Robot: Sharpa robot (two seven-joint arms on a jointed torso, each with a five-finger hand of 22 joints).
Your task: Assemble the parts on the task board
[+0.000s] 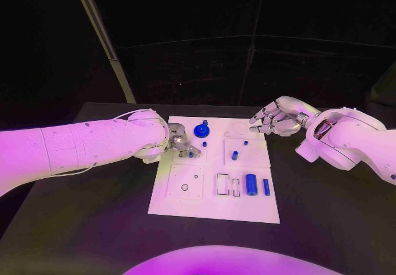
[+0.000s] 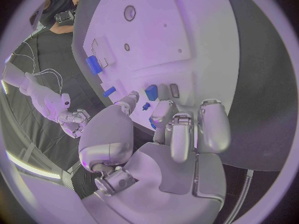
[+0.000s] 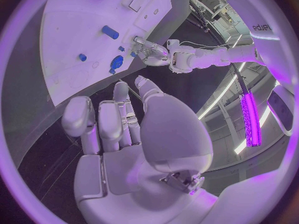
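Parts on the task board [image 1: 248,212], which sits mid tabletop [image 1: 330,229]: a round blue disc part [image 1: 202,131] near the far edge, small pegs mid-board, a fat blue cylinder [image 1: 250,184] and a thinner one beside it near the slots. I see my left hand [image 1: 180,143] low over the board's left side, fingertips curled above a small blue part [image 1: 190,153]; left wrist view shows that small blue part [image 2: 145,106] beyond the fingertips, not touching I judge. My right hand [image 1: 279,119] hovers off the board's far right corner, fingers curled in, holding nothing. Key relation: the small part lies straight ahead of the left fingertips, disc just beyond it, so left hand is far nearer. Cylinders lie long axis toward me, well apart from both hands.
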